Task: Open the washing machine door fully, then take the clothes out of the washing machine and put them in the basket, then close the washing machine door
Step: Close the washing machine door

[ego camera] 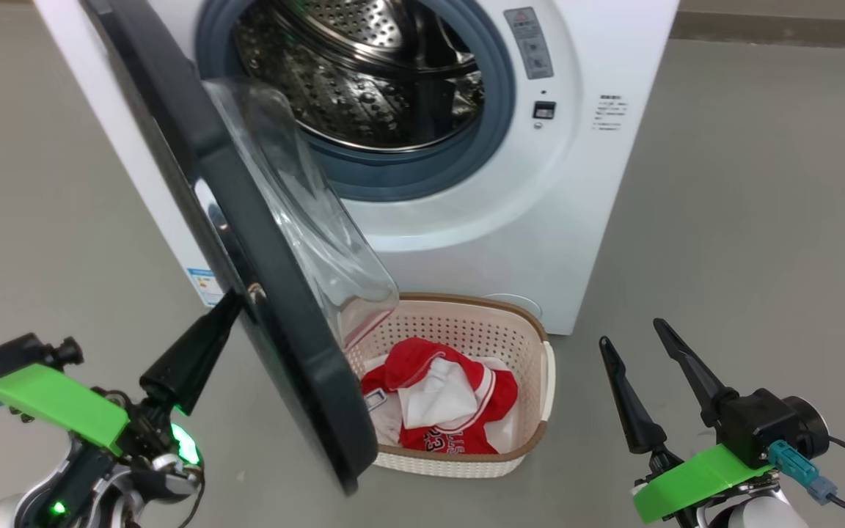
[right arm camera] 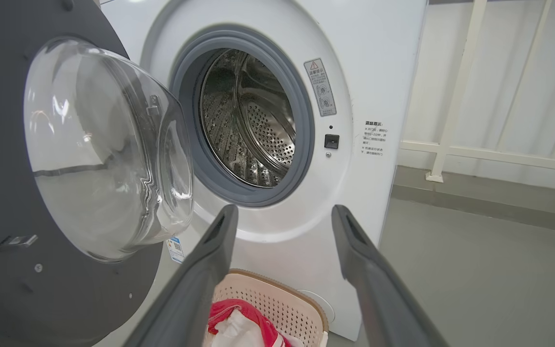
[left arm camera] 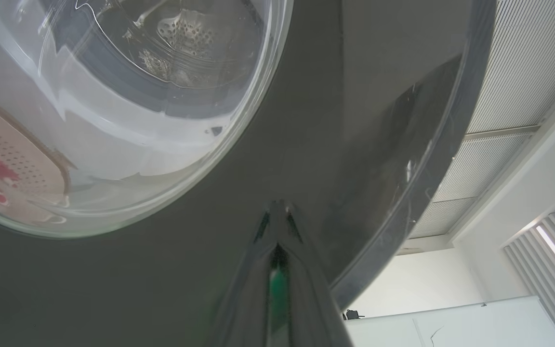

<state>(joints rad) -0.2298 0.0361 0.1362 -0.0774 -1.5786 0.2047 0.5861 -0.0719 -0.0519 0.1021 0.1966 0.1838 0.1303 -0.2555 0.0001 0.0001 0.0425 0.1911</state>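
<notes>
left gripper [ego camera: 229, 301]: fingers together, tip against door [ego camera: 290, 330]
right gripper [ego camera: 631, 331]: fingers apart, empty
risk: tip slips off glossy door; swinging door clips basket [ego camera: 466, 301]

Laundry room, washing machine [ego camera: 466, 249], bare grey floor [ego camera: 760, 220]

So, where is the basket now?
In the head view the basket sits on the floor before the washing machine, right of its open door, red clothes inside.

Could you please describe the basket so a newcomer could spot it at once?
Find the big white washing machine with its round door swung open. On the floor at its foot sits the basket: cream perforated plastic with a brown rim, holding red and white clothes.
</notes>
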